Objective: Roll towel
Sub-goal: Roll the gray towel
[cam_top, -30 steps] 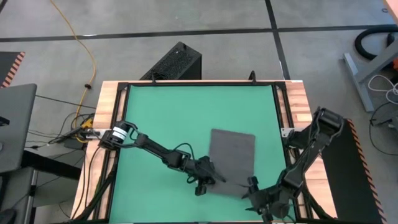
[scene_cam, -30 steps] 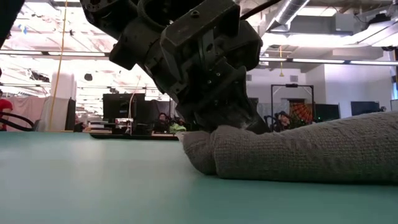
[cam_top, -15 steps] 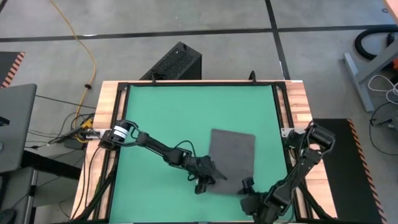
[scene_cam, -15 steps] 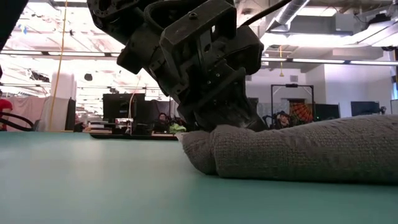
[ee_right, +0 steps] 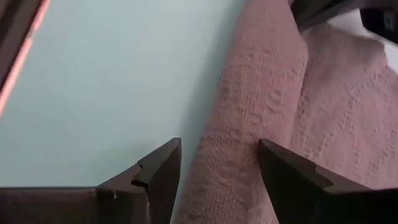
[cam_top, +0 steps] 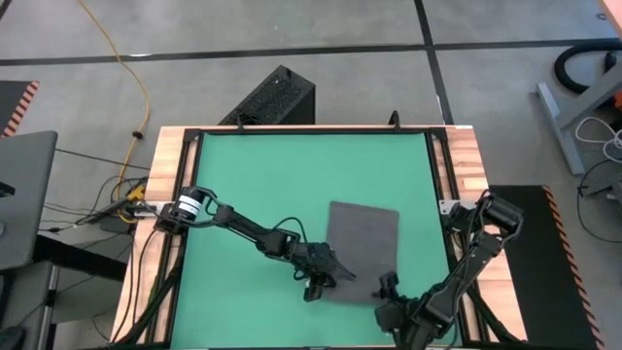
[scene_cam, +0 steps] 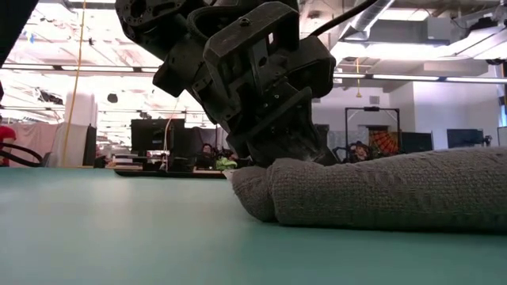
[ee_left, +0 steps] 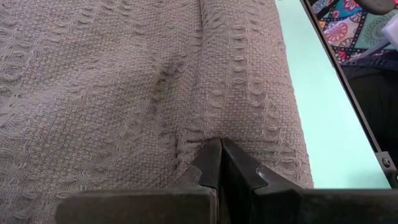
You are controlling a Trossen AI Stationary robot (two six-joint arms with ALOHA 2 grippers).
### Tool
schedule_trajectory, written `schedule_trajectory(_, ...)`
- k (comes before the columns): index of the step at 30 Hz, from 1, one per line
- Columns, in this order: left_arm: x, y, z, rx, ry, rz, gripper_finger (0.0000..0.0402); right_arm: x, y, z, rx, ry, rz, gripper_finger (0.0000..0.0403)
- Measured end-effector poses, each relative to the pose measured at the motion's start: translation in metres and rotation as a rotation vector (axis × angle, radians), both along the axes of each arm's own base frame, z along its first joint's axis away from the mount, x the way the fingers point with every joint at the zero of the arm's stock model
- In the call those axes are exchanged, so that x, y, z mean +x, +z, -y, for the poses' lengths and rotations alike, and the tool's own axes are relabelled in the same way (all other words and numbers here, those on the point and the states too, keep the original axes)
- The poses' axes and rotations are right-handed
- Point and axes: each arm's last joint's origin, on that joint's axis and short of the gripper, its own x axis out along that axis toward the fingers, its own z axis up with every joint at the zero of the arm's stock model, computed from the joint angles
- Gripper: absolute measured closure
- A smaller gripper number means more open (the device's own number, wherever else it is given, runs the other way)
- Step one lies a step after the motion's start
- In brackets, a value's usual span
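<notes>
High view: towel [cam_top: 364,243] on green mat [cam_top: 262,185], toward near right part, near edge already folded over into a thick band. Left gripper [cam_top: 326,275] down at the band's left end, arm reaching in across the mat. Right gripper [cam_top: 387,292] at the band's right end, arm bent in from the table's right side. One gripper per end, probably so the roll turns evenly and does not skew.

Low view: rolled edge of towel [scene_cam: 372,190] lies on mat [scene_cam: 119,237], rounded lip facing camera, a seam under it where the layer doubles back. Left gripper [scene_cam: 273,158] pressed onto the top of the lip at its end, tips buried in cloth. Looks like pinning the fold to stop it springing open. Right gripper not seen here.

Left wrist view: fingers [ee_left: 211,165] shut tight together, tips nipping a small pucker of towel [ee_left: 124,93] beside the roll ridge. Narrow pinch, cloth creased toward the tips. Mat [ee_left: 317,118] beyond the ridge.

Right wrist view: fingers [ee_right: 158,168] spread wide, straddling the rolled band of towel [ee_right: 249,124], no contact visible on either side. Nothing gripped yet. Wide stance fits the thick roll; likely lining up to close on it. Bare mat [ee_right: 106,81] beside the band.
</notes>
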Motion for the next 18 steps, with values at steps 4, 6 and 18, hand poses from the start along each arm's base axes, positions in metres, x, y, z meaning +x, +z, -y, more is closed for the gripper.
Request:
schedule_trajectory(4, 0.0, 0.0, 0.0, 0.003, -0.01, 0.003, 0.0401, -0.003, -0.009, 0.005, 0.008, -0.036, -0.004, 0.0165)
schedule_trajectory(6, 0.0, 0.0, 0.0, 0.001, -0.015, 0.003, 0.0401, -0.006, -0.014, 0.008, 0.01, -0.066, -0.009, 0.017)
schedule_trajectory(18, 0.002, 0.0, -0.01, -0.076, -0.068, -0.022, 0.0401, -0.013, -0.023, 0.019, 0.137, -0.252, -0.027, 0.0371)
